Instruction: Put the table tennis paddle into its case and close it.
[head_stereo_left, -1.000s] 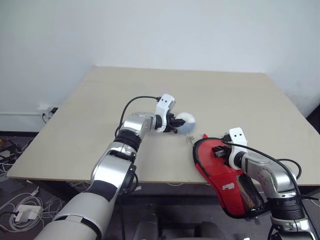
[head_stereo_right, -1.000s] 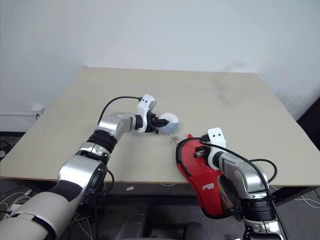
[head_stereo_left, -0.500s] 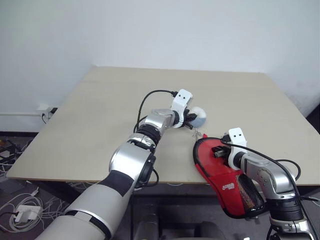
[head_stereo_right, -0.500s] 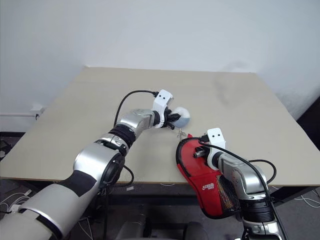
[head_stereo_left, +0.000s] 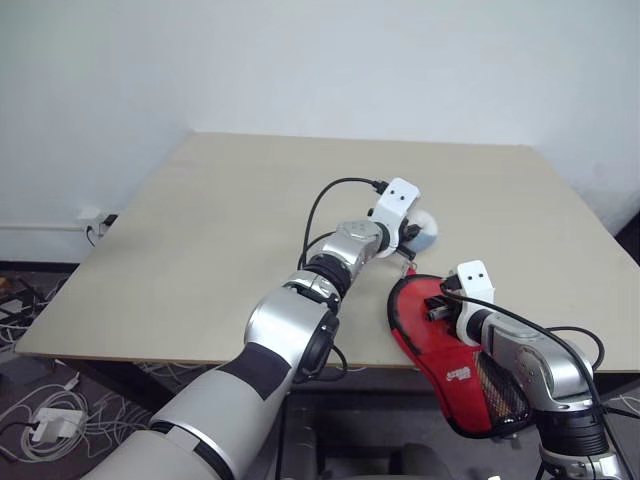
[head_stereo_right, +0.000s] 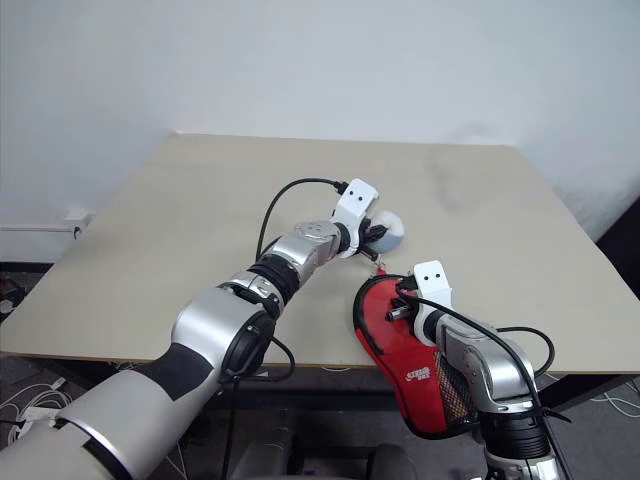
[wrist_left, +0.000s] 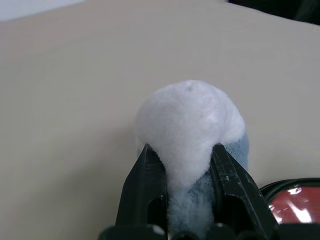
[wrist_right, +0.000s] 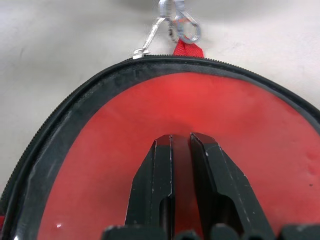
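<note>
The left gripper (wrist_left: 182, 175), clenched on a white and pale-blue fluffy ball (wrist_left: 192, 122), has swung across the table (head_stereo_left: 220, 210) and now hangs just beyond the rounded end of the case (head_stereo_left: 430, 340). The right gripper (wrist_right: 186, 150) stays put, its jaws nearly shut over a smooth red surface inside the black zip edge, the case's own cover. Zipping is likely what remains; a metal clip (wrist_right: 172, 22) lies just ahead.

Silver arm shells with black joint bands, both sides. White blocks with two dark dots cap each wrist; black cables loop along them. Left tool (wrist_left: 185, 175) and right tool (wrist_right: 181, 177): two black tapered fingers each.
</note>
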